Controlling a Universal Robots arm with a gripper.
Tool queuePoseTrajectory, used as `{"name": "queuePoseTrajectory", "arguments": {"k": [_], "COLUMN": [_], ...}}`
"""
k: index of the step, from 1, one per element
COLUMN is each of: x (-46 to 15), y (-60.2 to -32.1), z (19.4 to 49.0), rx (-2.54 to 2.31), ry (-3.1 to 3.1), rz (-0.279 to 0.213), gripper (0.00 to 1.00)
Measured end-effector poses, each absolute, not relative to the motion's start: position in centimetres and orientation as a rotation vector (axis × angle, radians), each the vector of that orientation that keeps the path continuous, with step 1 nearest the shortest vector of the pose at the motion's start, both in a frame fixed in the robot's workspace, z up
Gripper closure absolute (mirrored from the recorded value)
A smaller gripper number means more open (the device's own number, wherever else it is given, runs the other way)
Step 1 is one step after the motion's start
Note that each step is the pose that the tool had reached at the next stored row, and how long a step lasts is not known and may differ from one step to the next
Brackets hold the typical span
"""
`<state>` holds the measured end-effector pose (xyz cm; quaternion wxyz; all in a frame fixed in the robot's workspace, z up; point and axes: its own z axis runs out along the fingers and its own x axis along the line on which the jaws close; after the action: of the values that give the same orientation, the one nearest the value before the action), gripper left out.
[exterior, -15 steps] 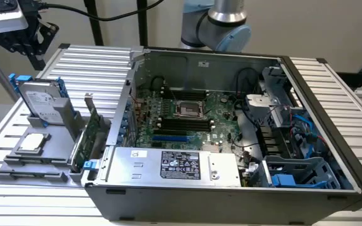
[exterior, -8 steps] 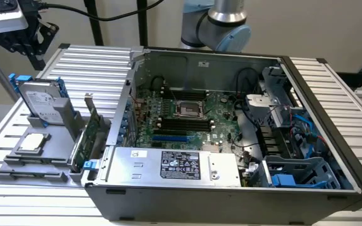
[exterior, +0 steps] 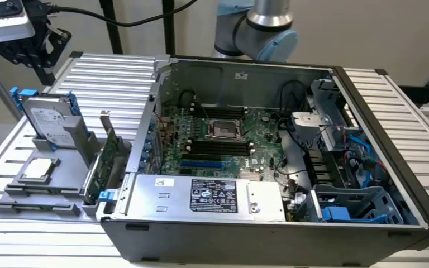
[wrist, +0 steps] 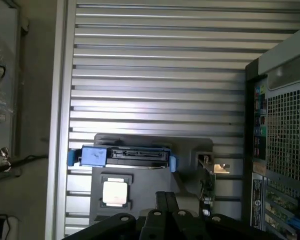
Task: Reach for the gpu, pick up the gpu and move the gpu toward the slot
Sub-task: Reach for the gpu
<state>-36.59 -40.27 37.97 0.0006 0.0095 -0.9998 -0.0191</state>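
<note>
Now the graphics card [exterior: 111, 153] stands on edge in the gray rack [exterior: 32, 210], a thin green board with a silver bracket at one end, between the hard drive [exterior: 47, 120] and the computer case [exterior: 274, 248]. The gripper [wrist: 165, 197] hangs above the rack, fingers pressed together on nothing.

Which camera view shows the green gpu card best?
The exterior view: the gpu stands on edge in the gray holder beside the computer case, with its green face and silver bracket visible. The wrist view meets the gpu edge-on from above, so the card appears there as a thin strip with part of the bracket.
</note>
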Motion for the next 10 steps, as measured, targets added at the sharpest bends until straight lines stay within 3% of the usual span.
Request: {"name": "queuePoseTrajectory", "arguments": {"k": [10], "x": [-34.5], "y": [-43.7], "z": [37.7], "rx": [0.03], "ry": [-3.14], "rz": [-0.06], "gripper": [0.89]}}
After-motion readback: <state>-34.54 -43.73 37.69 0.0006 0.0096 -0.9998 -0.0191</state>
